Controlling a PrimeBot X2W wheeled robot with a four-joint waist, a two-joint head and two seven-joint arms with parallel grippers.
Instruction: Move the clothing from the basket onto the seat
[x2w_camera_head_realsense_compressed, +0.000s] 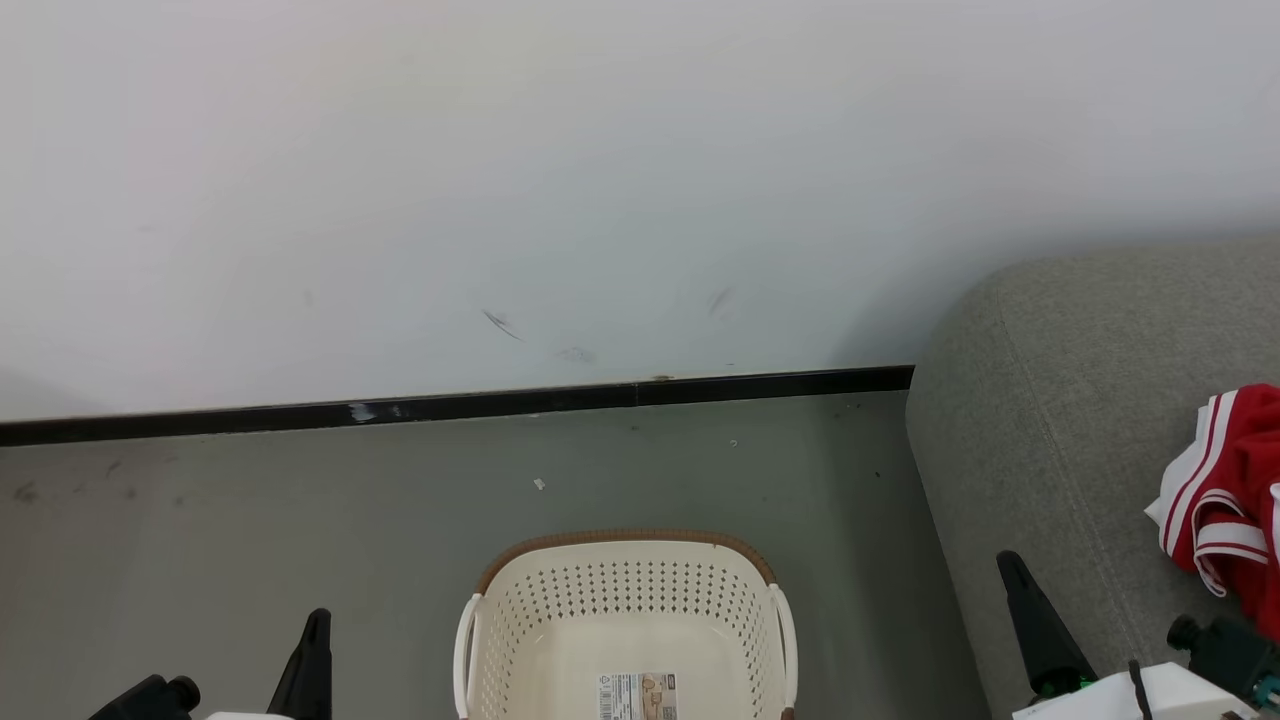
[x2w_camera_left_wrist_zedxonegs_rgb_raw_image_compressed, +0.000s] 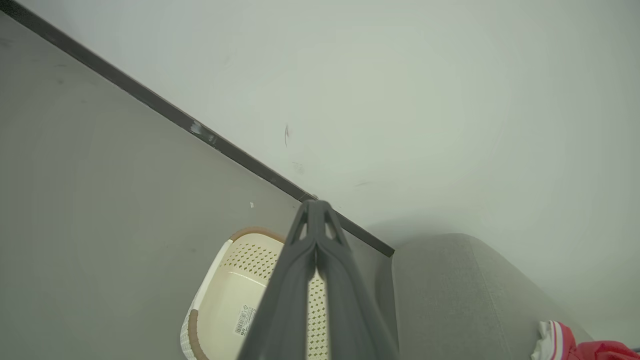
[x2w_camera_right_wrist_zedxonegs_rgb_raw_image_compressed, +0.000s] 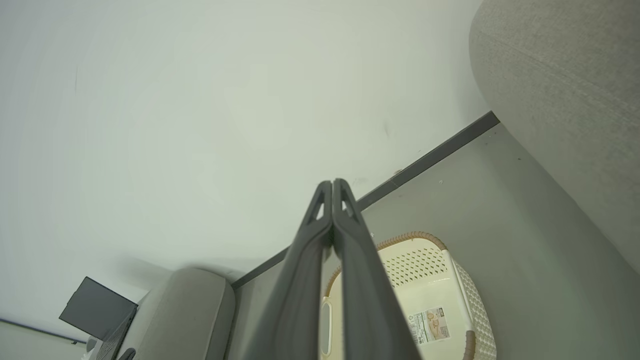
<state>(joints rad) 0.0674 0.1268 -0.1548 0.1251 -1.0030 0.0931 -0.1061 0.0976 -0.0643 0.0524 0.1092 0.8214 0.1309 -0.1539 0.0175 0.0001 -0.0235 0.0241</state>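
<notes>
Ok, seeing red white-striped fabric clothing (x2w_camera_head_realsense_compressed: 1225, 500) lying on big grey woven sofa seat (x2w_camera_head_realsense_compressed: 1050, 400). Got cream perforated plastic basket (x2w_camera_head_realsense_compressed: 620, 590) w/ brown rim on grey floor (x2w_camera_head_realsense_compressed: 300, 520) just beside seat, label sticker (x2w_camera_head_realsense_compressed: 638, 697) showing inside. Reading L gripper (x2w_camera_left_wrist_zedxonegs_rgb_raw_image_compressed: 316, 205) + R gripper (x2w_camera_right_wrist_zedxonegs_rgb_raw_image_compressed: 332, 182) both closed, holding nothing.

Right gripper (x2w_camera_right_wrist_zedxonegs_rgb_raw_image_compressed: 332, 187), jaws closed with the two dark fingers pressed together, rising from bottom centre. Lower right: cream perforated basket (x2w_camera_right_wrist_zedxonegs_rgb_raw_image_compressed: 415, 265) on the grey floor (x2w_camera_right_wrist_zedxonegs_rgb_raw_image_compressed: 540, 260), label (x2w_camera_right_wrist_zedxonegs_rgb_raw_image_compressed: 429, 325) visible on its base. Upper right: grey seat (x2w_camera_right_wrist_zedxonegs_rgb_raw_image_compressed: 565, 100). Black skirting (x2w_camera_right_wrist_zedxonegs_rgb_raw_image_compressed: 440, 150) meets the pale wall (x2w_camera_right_wrist_zedxonegs_rgb_raw_image_compressed: 200, 125). Lower left: a second grey cushion (x2w_camera_right_wrist_zedxonegs_rgb_raw_image_compressed: 185, 310) beside a dark panel (x2w_camera_right_wrist_zedxonegs_rgb_raw_image_compressed: 97, 307).
</notes>
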